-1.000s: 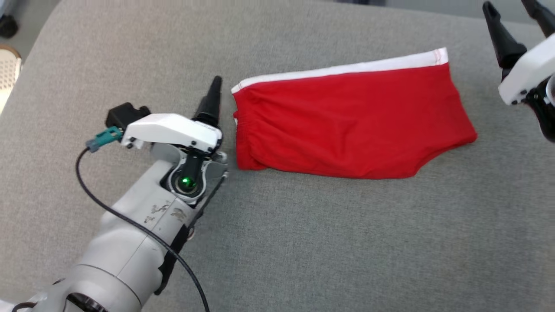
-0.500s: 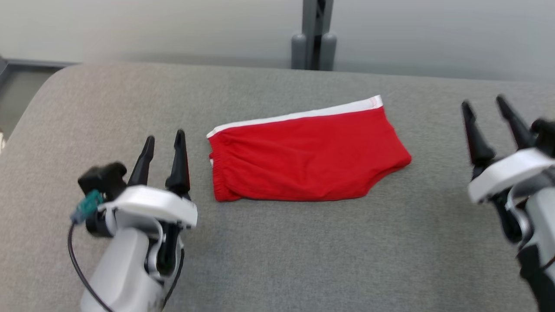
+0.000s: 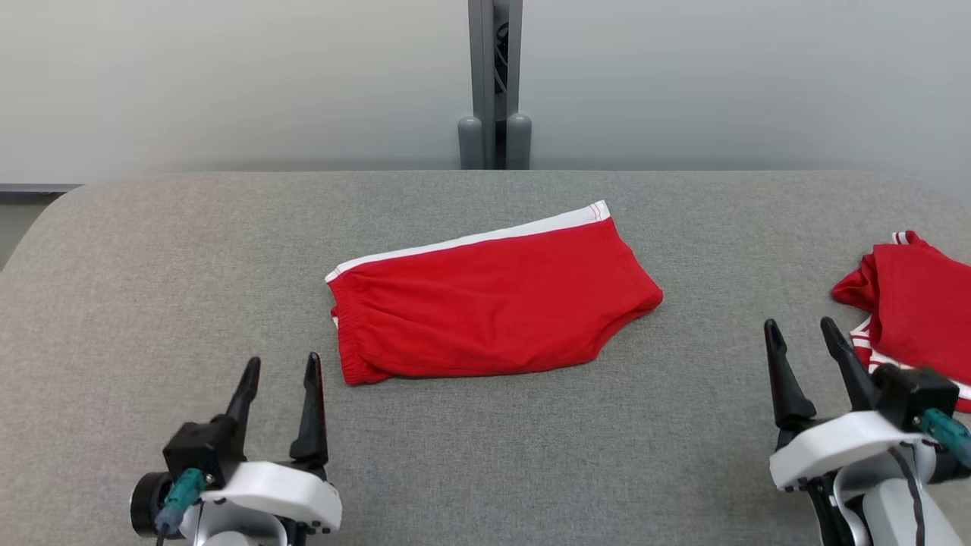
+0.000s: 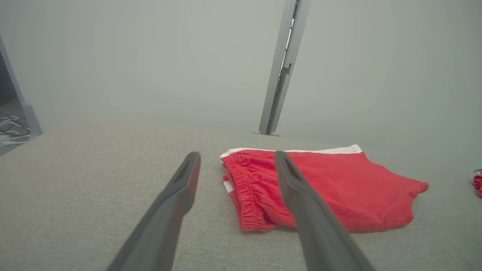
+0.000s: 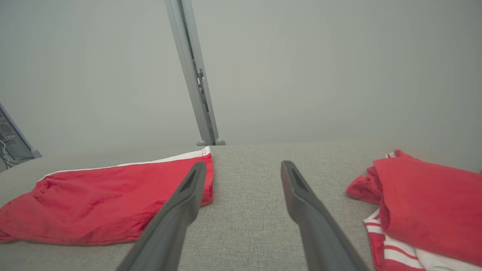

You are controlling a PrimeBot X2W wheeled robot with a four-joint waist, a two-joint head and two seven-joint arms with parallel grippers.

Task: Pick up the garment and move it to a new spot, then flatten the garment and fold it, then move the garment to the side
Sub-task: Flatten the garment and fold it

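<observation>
Your left end effector [image 3: 282, 361] and right end effector [image 3: 799, 324] sat open and empty by the folded garment [image 3: 485, 303], so I'd guess only shifting it aside was left, pinching every layer.

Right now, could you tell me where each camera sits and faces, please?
Head view: on the head, looking down at red shorts on the grey table; left fingers lower left, right fingers lower right.
Left wrist view: left wrist, facing the shorts' waistband end past its own open fingers.
Right wrist view: right wrist, facing between shorts and a red pile; own open fingers.
Shared: both wrist views show the shorts and grey post.
</observation>
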